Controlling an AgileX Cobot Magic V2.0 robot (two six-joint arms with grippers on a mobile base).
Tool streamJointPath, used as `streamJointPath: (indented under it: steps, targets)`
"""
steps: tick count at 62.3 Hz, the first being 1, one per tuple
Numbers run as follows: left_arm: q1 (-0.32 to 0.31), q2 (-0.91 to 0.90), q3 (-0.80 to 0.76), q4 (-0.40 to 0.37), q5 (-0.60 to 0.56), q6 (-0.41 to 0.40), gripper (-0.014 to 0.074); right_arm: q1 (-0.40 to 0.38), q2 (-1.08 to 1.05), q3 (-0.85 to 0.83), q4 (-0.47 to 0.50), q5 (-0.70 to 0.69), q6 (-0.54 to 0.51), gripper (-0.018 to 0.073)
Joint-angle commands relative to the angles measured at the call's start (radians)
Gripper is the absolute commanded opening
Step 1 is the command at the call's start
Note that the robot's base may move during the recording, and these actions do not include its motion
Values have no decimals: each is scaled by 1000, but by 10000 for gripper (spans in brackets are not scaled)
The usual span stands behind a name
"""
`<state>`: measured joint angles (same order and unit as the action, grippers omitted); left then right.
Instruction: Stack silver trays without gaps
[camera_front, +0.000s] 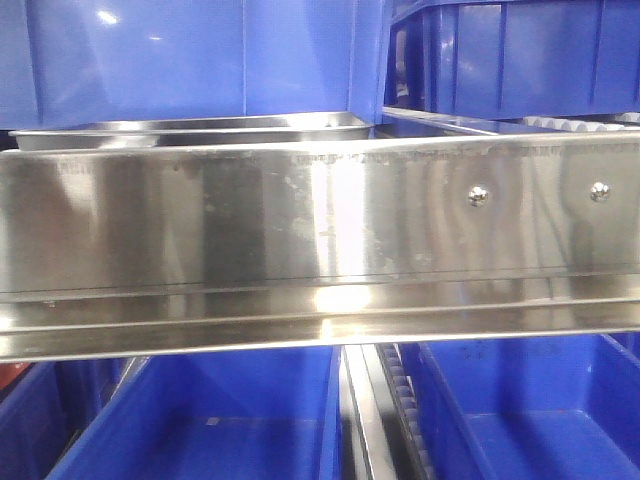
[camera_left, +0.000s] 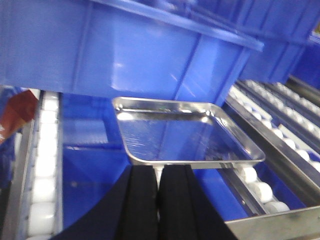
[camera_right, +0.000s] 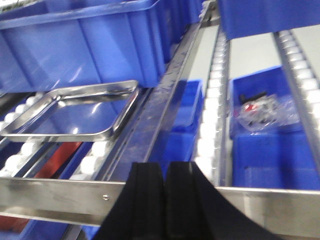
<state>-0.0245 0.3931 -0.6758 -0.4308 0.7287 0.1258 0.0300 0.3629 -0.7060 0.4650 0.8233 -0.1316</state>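
Rack front: a long steel rail (camera_front: 300, 230) spans the front view, with two screws (camera_front: 479, 196) toward its right end and a bright glare patch low at its middle. Above the rail, upper blue bins (camera_front: 180, 60) stand side by side, one showing a small light reflection. Below the rail are open lower blue bins (camera_front: 210, 420). Behind the rail, roller tracks (camera_right: 212, 100) with white rollers run between the bin lanes.

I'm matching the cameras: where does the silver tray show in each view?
Exterior front: silver tray upper left, just above the steel rail.
Left wrist: tray at centre.
Right wrist: tray left of centre, on the rollers.
Shared landmark: the blue bin right behind it.
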Motion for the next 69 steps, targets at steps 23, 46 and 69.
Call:
streamJointPath:
  steps: [23, 46, 69]
  targets:
    - [-127, 319, -187, -72, -26, 55, -10, 182, 398, -143, 4, -105, -65, -79]
    - [-208, 468, -255, -77, -128, 58, -10, 413, 693, -322, 8, -306, -43, -77]
    - [-250, 530, -329, -53, -33, 47, -11, 587, 954, -516, -35, -255, 82, -77]
